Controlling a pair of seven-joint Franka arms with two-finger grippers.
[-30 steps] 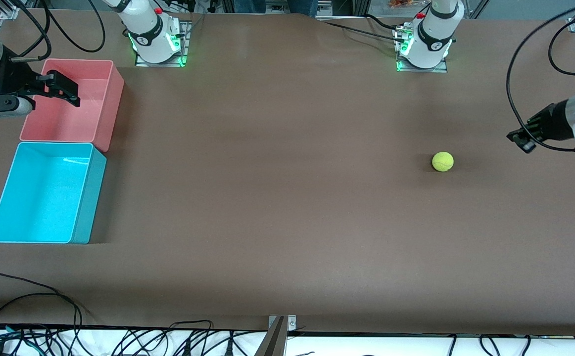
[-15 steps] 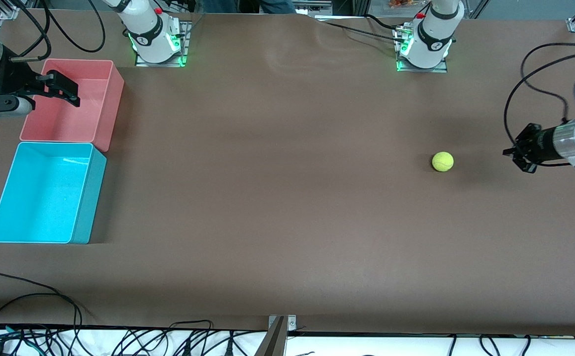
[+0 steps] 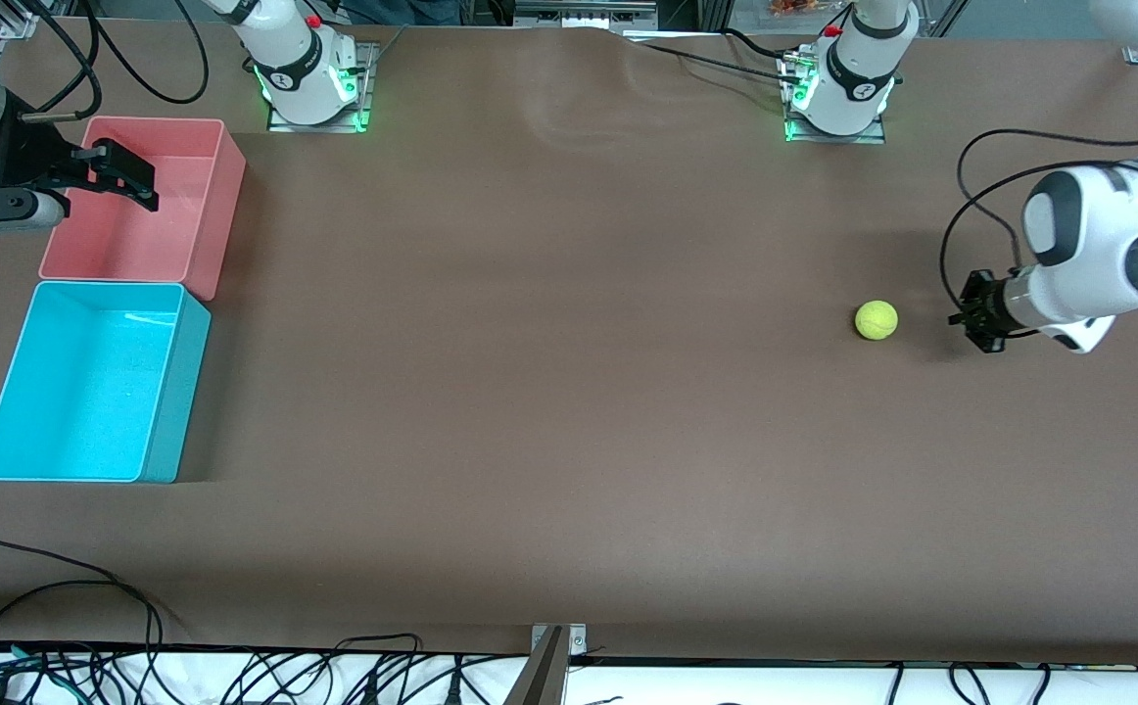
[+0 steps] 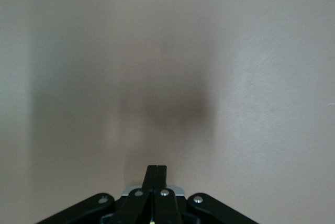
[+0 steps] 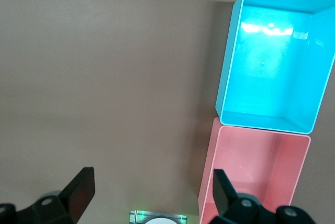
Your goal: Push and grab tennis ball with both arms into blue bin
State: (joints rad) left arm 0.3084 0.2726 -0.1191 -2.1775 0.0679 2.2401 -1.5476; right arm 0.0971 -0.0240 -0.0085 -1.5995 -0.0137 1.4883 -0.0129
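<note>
The tennis ball (image 3: pixel 877 320) lies on the brown table toward the left arm's end. My left gripper (image 3: pixel 971 318) is shut with nothing in it, low over the table beside the ball and a short gap from it, on the side toward the left arm's end. The left wrist view shows only the closed fingertips (image 4: pixel 156 174) and bare table, not the ball. The blue bin (image 3: pixel 179 392) stands empty at the right arm's end. My right gripper (image 3: pixel 130 176) waits open over the pink bin (image 3: pixel 219 211). The right wrist view shows its spread fingers (image 5: pixel 79 190), the right gripper (image 5: pixel 152 188) and the blue bin (image 5: pixel 229 72).
The pink bin (image 5: pixel 207 182) touches the blue bin and lies farther from the front camera. Both arm bases (image 3: pixel 309 78) (image 3: pixel 838 88) stand along the table's back edge. Cables (image 3: pixel 89 597) trail over the front edge. A wide stretch of brown table separates ball and bins.
My left arm has swung in and down, bringing its shut gripper close beside the ball. The ball and the right arm have not moved.
</note>
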